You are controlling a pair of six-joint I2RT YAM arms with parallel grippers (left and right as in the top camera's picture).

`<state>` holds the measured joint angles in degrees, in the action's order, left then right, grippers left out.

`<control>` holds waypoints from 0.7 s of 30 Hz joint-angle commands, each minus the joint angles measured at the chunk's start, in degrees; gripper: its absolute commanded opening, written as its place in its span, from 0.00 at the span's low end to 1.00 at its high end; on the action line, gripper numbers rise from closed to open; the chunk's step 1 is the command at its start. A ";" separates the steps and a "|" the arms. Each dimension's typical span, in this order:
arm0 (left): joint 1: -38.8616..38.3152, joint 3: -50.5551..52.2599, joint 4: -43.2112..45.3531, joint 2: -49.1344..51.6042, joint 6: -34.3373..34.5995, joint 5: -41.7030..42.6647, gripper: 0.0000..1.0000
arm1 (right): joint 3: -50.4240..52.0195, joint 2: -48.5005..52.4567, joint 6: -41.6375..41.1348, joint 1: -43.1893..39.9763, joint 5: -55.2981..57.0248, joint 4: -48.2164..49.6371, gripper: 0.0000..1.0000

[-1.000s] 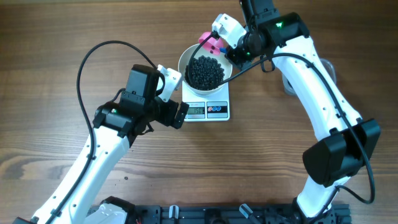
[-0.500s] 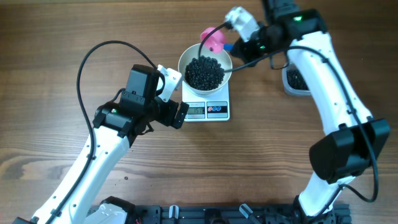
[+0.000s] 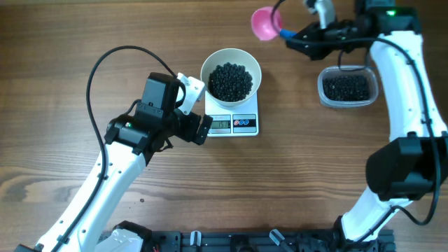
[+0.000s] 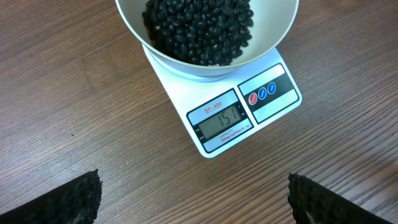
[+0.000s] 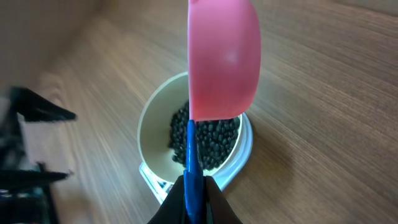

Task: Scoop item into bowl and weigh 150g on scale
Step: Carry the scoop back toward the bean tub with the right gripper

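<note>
Left gripper [image 4: 194, 200]: jaws spread wide, nothing between them. It hangs over the wooden table [image 3: 63, 49] at about 8 o'clock from the scale [image 3: 246, 130], just beside it. In the left wrist view its two dark fingertips sit in the lower corners, clear of the scale.

Bowl [image 3: 231, 53]: white, upright, seated on the scale platform and covering most of it. The display [image 4: 219, 124] shows at the bowl's 6 o'clock, and its digits appear to read 151.

Beads [image 3: 231, 80]: a heap of glossy black beads lies inside the bowl.

Scoop [image 3: 263, 23]: pink with a blue handle [image 3: 286, 31], held in the air at about 1 o'clock from the bowl, apart from it.

Right gripper [image 3: 299, 36]: jaws clamped on the blue handle, with the scoop head pointing toward 9 o'clock.

Tub [image 3: 320, 88]: clear plastic, on the table at 3 o'clock from the bowl and well apart from it. It holds more black beads and lies at about 5 o'clock from the right gripper.
</note>
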<state>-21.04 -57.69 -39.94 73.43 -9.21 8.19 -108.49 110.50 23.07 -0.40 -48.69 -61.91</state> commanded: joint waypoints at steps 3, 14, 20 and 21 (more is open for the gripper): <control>0.33 0.37 0.00 -0.68 -0.70 -0.35 1.00 | -1.33 0.63 -4.94 -4.17 -9.31 0.81 0.04; 0.33 0.37 0.00 -0.68 -0.70 -0.35 1.00 | -1.33 0.61 -11.41 -7.02 -4.87 3.41 0.04; 0.33 0.37 0.00 -0.68 -0.70 -0.35 1.00 | -1.60 0.42 -12.66 -4.61 1.70 3.34 0.04; 0.33 0.37 0.00 -0.68 -0.70 -0.35 1.00 | -1.77 0.39 -12.57 -3.58 3.72 3.37 0.04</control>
<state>-21.04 -57.69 -39.94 73.43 -9.21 8.19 -108.49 110.50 11.57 -6.74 -50.78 -58.81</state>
